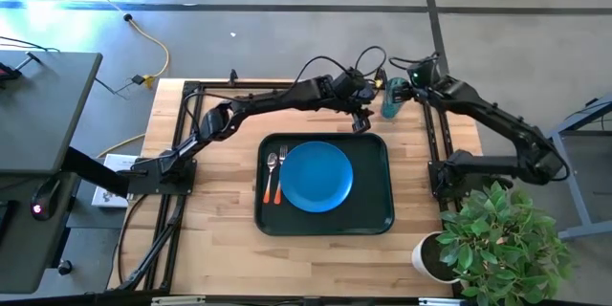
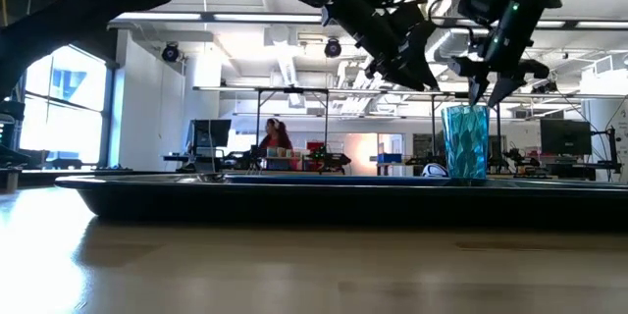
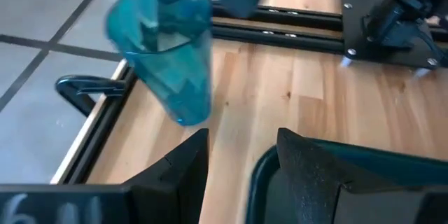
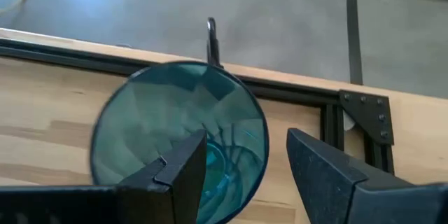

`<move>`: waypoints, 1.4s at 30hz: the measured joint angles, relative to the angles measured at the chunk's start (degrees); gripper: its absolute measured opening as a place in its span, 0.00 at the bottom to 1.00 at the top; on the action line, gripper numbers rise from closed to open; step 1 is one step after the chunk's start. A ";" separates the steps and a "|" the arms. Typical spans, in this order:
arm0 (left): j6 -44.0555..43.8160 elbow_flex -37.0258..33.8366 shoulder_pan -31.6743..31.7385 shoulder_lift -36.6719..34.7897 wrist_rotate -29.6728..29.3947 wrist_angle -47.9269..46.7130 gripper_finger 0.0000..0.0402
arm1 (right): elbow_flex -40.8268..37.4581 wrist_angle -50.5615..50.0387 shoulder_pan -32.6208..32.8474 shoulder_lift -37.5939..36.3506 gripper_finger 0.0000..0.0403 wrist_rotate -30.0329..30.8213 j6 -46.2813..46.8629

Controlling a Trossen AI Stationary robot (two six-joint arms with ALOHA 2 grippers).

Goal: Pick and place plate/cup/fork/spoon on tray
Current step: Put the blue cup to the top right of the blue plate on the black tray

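Teal: 1 cup (image 1: 393,98); blue: 1 plate (image 1: 316,176); orange-handled: 1 fork (image 1: 281,176), 1 spoon (image 1: 271,174)

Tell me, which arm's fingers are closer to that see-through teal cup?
The right. The right gripper hangs directly above the translucent teal cup, fingers open over its rim. The left gripper is beside the cup, fingers open, near the dark tray's corner.

In the low view the tray (image 2: 324,199) shows only as a dark edge-on band — the plate, fork and spoon on it cannot be made out. The cup (image 4: 178,140) is cut off by the right wrist view's bottom edge, its base hidden behind the right tool (image 4: 245,171). From above, the right tool covers part of the cup (image 1: 391,102). The person (image 2: 276,137) beyond the table is too small to tell much — only a seated figure.
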 joint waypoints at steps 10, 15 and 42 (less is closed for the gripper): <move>2.33 0.00 -2.63 0.00 -2.95 -0.17 0.39 | 0.06 0.32 -4.09 2.40 0.47 -4.57 -0.48; 3.29 0.00 -3.12 0.00 -3.39 -0.35 0.39 | 0.06 0.29 -4.53 5.38 0.38 -6.11 -0.45; 10.40 -3.99 1.22 -11.23 2.67 -21.11 0.33 | -0.02 -2.70 3.18 -2.54 0.00 -6.56 -0.66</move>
